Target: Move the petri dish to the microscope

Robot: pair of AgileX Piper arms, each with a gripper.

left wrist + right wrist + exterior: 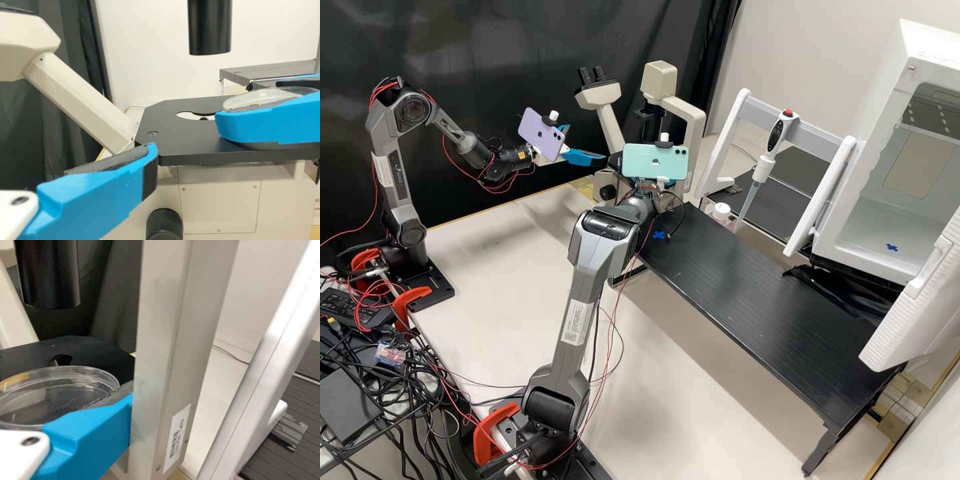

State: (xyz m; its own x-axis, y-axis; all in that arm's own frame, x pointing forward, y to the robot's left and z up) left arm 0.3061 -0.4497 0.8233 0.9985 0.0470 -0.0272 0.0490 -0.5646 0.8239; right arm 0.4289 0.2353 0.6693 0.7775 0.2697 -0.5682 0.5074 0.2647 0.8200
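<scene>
In the high view my left gripper (581, 145) stands open beside the microscope (659, 80); my right gripper (645, 200) is mostly behind the green phone. The left wrist view has a finger of my left gripper (112, 167) in front of the dark stage (180, 142). Across the stage, the right gripper (250, 100) is shut on the clear petri dish (272, 97), a blue finger on either side. From the right wrist, the dish (55, 395) lies against the pad of my right gripper (95, 400), near the stage. Contact between dish and stage cannot be told.
A black raised shelf (760, 300) runs along the bench, with a pipette on a white stand (760, 173) behind it. A white open cabinet (900, 187) is at the right. The microscope's pale column (165, 355) rises close beside the right gripper's finger.
</scene>
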